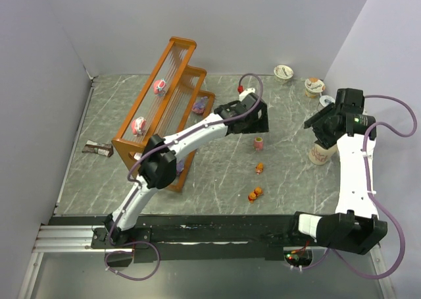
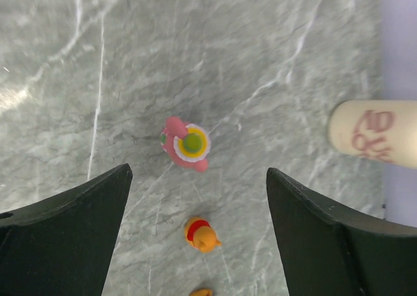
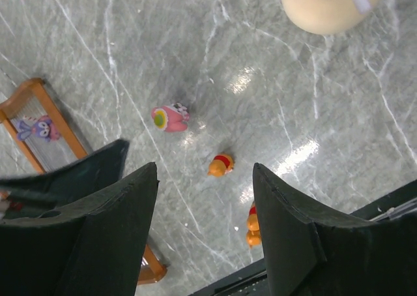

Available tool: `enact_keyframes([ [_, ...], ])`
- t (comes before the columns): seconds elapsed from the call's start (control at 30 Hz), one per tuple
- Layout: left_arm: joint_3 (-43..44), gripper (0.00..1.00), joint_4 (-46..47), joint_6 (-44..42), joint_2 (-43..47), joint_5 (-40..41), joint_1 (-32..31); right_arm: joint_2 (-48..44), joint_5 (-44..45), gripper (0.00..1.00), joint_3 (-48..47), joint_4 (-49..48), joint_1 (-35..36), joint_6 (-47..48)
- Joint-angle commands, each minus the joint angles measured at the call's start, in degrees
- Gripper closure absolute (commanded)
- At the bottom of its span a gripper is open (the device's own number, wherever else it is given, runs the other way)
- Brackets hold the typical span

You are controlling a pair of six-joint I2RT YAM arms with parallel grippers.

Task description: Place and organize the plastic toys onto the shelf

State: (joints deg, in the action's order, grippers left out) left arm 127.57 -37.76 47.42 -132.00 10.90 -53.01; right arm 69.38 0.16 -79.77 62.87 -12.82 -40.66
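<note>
While the left gripper (image 2: 199,173) is hovering over the marble table (image 1: 217,174) with its fingers spread wide and nothing between them, a pink toy (image 2: 186,143) is standing just beyond the fingertips, with bare stone all around it. An orange toy (image 2: 202,235) is lying nearer, in the open gap between the two fingers and touching neither. An orange pair (image 1: 255,193) is sitting closer still to the table's near edge. The shelf (image 1: 183,44) is standing at the left arm's side, running diagonally toward the far wall. A purple toy (image 1: 199,105) is resting on its right-hand step, and two more pink figures (image 1: 159,86) are sitting on the slats farther left. The right gripper (image 3: 205,169) is also hanging spread and empty, close to the right wall, with a beige bottle (image 1: 321,153) beside it. Two foil-lidded cups (image 1: 283,72) are crowding the far right corner.
</note>
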Motion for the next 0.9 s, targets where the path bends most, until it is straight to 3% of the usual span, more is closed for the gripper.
enact_keyframes([
  [0.0, 2.6, 0.11, 0.4, 2.5, -3.0, -0.9, -0.6, -1.9, 1.9, 0.32, 1.4, 1.2, -0.8, -0.1],
  [0.2, 2.1, 0.12, 2.6, 2.3, -6.7, -2.7, -0.8, -2.4, 0.6, 0.32, 3.6, 0.8, -0.8, 0.7],
  [0.4, 2.0, 0.19, 5.4, 2.2, -8.9, -2.4, -0.8, -2.1, 0.2, 0.33, 4.7, 0.4, -0.8, 1.5],
  [0.77, 2.2, 0.43, 5.2, 1.6, -11.1, -3.3, -0.8, -2.0, -1.8, 0.34, 6.2, -0.8, -0.8, 1.8],
  [0.87, 2.4, 0.54, 5.2, 1.0, -11.0, -2.7, -0.8, -1.9, -1.9, 0.34, 6.3, -0.9, -0.8, 1.7],
])
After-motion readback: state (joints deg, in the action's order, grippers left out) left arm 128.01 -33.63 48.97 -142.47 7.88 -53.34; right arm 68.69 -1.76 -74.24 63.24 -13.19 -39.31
